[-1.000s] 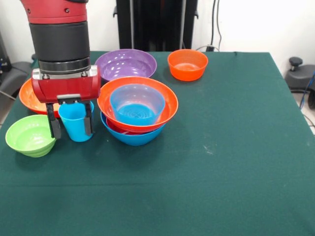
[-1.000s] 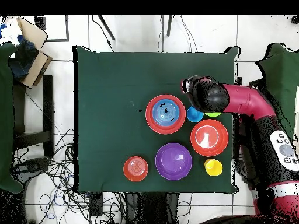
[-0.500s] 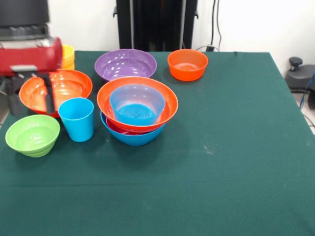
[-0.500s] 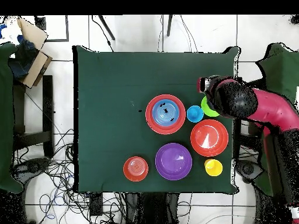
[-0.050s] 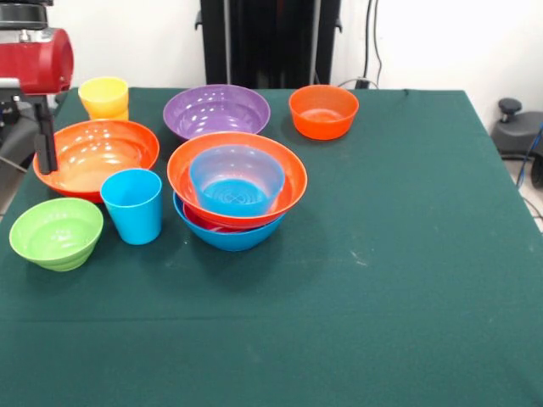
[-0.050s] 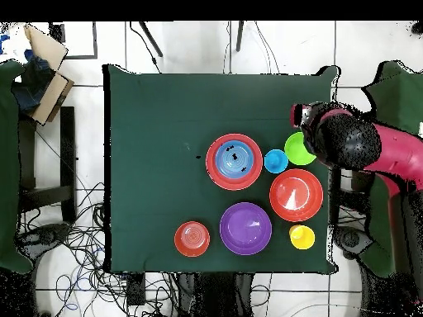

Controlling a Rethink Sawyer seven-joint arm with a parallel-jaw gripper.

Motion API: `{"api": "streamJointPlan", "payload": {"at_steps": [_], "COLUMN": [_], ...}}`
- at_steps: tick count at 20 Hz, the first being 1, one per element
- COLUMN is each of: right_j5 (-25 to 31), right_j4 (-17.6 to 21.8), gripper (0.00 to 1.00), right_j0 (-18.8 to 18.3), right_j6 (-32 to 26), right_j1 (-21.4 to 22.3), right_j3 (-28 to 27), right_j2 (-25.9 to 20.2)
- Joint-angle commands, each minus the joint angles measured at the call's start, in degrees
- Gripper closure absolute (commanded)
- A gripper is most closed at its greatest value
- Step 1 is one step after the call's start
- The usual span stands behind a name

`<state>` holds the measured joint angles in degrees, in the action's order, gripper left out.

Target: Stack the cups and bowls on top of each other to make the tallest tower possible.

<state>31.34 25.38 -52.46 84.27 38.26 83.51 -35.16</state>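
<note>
The tower (image 5: 236, 191) is a nested pile: a large blue bowl (image 5: 227, 237) at the bottom, a magenta rim showing above it, then a large orange bowl (image 5: 290, 180) and a medium blue bowl (image 5: 236, 176). Left of the pile the sky blue cup (image 5: 131, 206) stands upright on the cloth by itself. My gripper (image 5: 19, 165) hangs open and empty at the left edge, above the table's side and nearer the camera than the second large orange bowl (image 5: 95, 153). Overhead, the arm (image 6: 343, 142) covers the gripper beside the lime green bowl (image 6: 297, 149).
The yellow cup (image 5: 104, 97) stands behind the left orange bowl. A purple bowl (image 5: 216, 110) and a small orange bowl (image 5: 323, 110) sit at the back. The lime green bowl (image 5: 55, 233) is front left. Green cloth (image 5: 399, 280) covers the table.
My gripper hung above and in front of the blue cup a second ago. It has since lifted and swung left toward the table's edge, leaving the cup standing where it was.
</note>
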Motion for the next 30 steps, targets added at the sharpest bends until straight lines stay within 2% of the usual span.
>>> {"api": "streamJointPlan", "payload": {"at_steps": [1,6,11,13,14,18,21,26,29,30], "right_j5": [-2.95,-1.20,-4.38,-5.85,-9.17,-14.17,-15.05,-17.05,-15.39,-11.46], "right_j4": [4.91,4.27,5.86,6.38,6.51,5.94,5.49,5.32,4.76,3.90], "gripper": [0.00,0.00,0.00,0.00,0.00,0.00,0.00,0.00,0.00,0.00], "right_j0": [3.26,3.00,2.83,2.25,1.09,-1.17,-1.76,-1.69,-1.16,0.27], "right_j6": [-1.35,-1.27,0.74,0.99,1.85,2.95,2.11,0.76,-0.39,-0.99], "right_j1": [-0.29,2.53,4.54,5.40,5.74,6.86,6.88,2.21,0.80,0.96], "right_j3": [6.27,9.50,14.66,16.61,18.09,20.01,19.01,14.08,11.48,9.65], "right_j2": [0.43,0.89,2.15,2.02,1.02,-1.35,-2.28,-3.11,-3.21,-1.94]}}
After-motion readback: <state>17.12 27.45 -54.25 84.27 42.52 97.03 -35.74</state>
